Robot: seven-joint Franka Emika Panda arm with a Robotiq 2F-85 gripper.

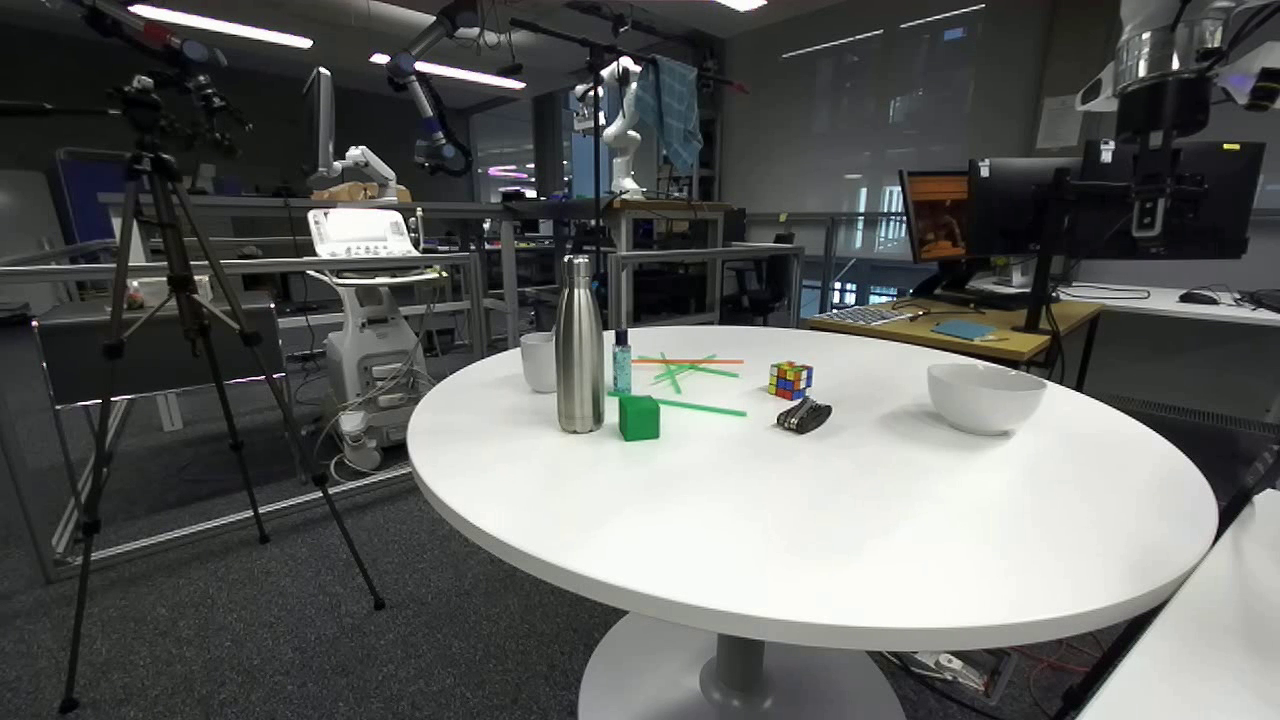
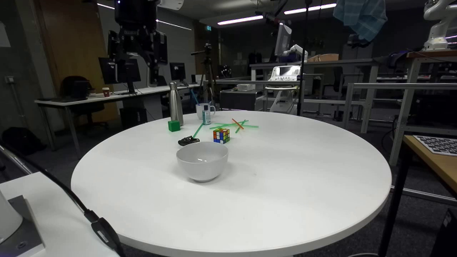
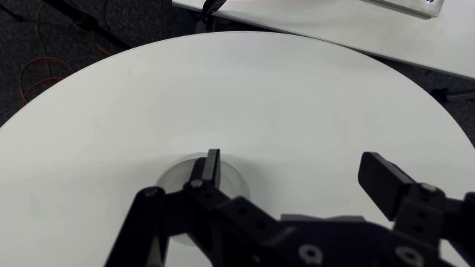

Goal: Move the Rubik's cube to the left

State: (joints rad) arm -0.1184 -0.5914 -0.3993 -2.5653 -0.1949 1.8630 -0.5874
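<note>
- Rubik's cube (image 1: 790, 381): on round table (image 1: 820, 540), apart from white bowl (image 1: 985, 398).
- Small dark object (image 1: 804, 415): also apart from bowl.
- Steel bottle (image 1: 580, 350): farther from bowl than cube.
- My pincer (image 3: 292, 163): released, jaws spread wide, higher than bowl.

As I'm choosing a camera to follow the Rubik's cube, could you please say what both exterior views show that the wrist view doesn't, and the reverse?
Only the exterior views: the Rubik's cube, steel bottle, green block, white mug, small teal bottle, sticks and dark object.
Only the wrist view: a look down onto the white bowl, partly hidden by the tool.
Shared: tool, bowl and round table.
</note>
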